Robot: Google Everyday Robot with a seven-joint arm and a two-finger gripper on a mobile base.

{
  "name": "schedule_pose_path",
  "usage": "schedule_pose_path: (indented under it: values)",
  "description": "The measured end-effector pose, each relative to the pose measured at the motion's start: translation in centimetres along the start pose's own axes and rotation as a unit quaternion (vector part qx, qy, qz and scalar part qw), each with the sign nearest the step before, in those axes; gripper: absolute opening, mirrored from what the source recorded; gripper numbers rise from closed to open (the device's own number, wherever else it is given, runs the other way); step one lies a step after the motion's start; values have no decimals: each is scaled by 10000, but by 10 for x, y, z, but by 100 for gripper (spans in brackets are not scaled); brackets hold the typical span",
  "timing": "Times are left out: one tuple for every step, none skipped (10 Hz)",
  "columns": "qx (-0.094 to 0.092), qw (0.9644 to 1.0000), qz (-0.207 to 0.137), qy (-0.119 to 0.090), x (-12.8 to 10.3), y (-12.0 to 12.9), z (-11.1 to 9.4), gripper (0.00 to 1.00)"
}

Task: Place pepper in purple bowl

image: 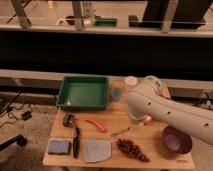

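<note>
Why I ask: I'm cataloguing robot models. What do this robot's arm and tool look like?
The arm is a thick, smooth, off-white tube ending in a rounded, bulbous joint, with a row of small dark dots along its side. No cables or lettering show. The tool does not show; it seems hidden behind that rounded end, above the middle of the table.
</note>
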Motion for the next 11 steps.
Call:
schedule_pose_path:
  values:
    - [12,9999,-113,-14,-7,-2,1,63]
    - [17,9998,-212,-34,-19,-6,3,63]
    - [29,9995,-306,-57,-37,-11,5,63]
    - [39,9992,-385,-86,-53,-16,7,63]
    - [41,9986,-503,-126,-78,-23,10,63]
    - [27,9983,-567,-142,-92,-27,12,63]
    - [2,9980,-611,-154,-106,-30,16,63]
    - [-28,9978,-640,-159,-120,-33,19,63]
    - [-66,9976,-667,-153,-132,-35,23,63]
    - [-118,9976,-670,-137,-142,-36,28,63]
    - [-174,9975,-667,-125,-151,-36,33,63]
